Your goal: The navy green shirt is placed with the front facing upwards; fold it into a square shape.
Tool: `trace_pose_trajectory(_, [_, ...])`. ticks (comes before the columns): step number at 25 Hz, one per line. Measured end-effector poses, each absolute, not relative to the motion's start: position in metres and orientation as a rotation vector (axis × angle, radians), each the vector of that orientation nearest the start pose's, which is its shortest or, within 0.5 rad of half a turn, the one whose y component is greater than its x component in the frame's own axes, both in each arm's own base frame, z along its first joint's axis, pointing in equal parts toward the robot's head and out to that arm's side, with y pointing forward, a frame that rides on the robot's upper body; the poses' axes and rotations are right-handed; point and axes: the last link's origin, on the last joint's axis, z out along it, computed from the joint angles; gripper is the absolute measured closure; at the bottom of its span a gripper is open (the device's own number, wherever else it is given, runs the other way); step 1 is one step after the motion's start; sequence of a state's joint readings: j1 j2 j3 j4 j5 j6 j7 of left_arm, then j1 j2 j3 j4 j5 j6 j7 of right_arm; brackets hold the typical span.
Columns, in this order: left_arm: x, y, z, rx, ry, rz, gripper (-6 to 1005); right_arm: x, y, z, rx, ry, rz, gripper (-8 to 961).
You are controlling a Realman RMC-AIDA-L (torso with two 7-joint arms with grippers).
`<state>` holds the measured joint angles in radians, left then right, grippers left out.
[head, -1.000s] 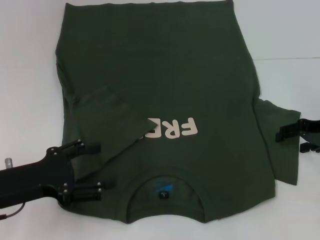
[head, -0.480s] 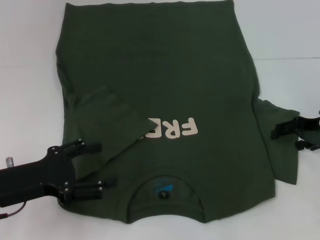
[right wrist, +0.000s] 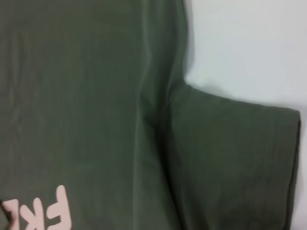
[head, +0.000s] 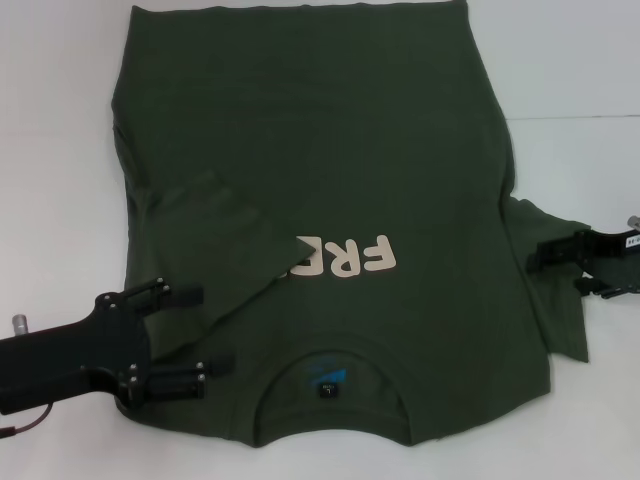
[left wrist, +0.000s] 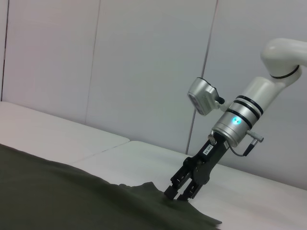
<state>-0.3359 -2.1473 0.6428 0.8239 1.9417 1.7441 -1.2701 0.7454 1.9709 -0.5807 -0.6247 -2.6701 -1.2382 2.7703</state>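
From the head camera, the navy green shirt (head: 320, 220) lies print-up on the white surface (head: 580, 80); the left pincer (head: 175, 340) hovers wide open, holding nothing, over the folded-in left sleeve. In the left wrist view, the right pincer (left wrist: 184, 191) pinches the raised right sleeve. The right wrist view shows that sleeve (right wrist: 230, 158).

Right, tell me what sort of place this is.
Probably a robot test bench in a lab: a bare white table, plain white wall panels behind it, and only a navy green shirt laid out.
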Motion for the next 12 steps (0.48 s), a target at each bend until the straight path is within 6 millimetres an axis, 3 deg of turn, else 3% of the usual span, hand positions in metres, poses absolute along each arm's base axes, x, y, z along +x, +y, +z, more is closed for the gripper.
trace_pose_trajectory(12, [-0.2791, 0.2738, 0.0119, -2.669, -0.514, -0.834, 62, 0.3113, 0.3958, 0.0428, -1.777, 2.007, 0.167, 246])
